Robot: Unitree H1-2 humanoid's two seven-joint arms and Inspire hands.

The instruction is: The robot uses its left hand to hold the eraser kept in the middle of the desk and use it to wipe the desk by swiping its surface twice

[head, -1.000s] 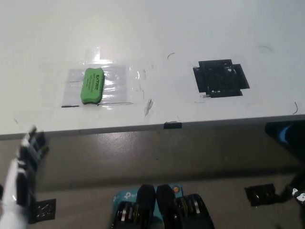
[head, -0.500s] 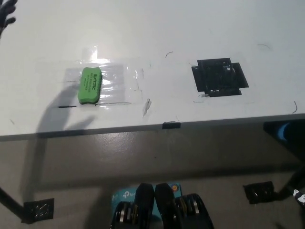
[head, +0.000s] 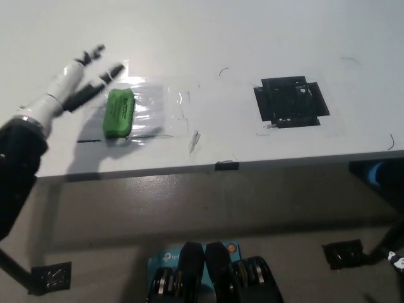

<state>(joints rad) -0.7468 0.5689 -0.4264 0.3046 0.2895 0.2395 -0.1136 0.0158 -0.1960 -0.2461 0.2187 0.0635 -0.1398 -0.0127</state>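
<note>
White desk [head: 252, 38] surface is carrying the green eraser [head: 118, 112], which is lying on a clear taped sheet [head: 151, 110] left of a black tape patch [head: 291, 102]. Just beside the eraser's left edge, the left hand [head: 71, 84] is hovering with fingers spread, holding nothing. It should be centring over the eraser and lowering before closing across its narrow sides.

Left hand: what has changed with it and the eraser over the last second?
The white left hand rose from the lower left below the desk edge, swung up out of view, and now reaches in over the desk, fingers spread, just left of the green eraser, not holding it. The eraser and the black tape patch stayed put.
</note>
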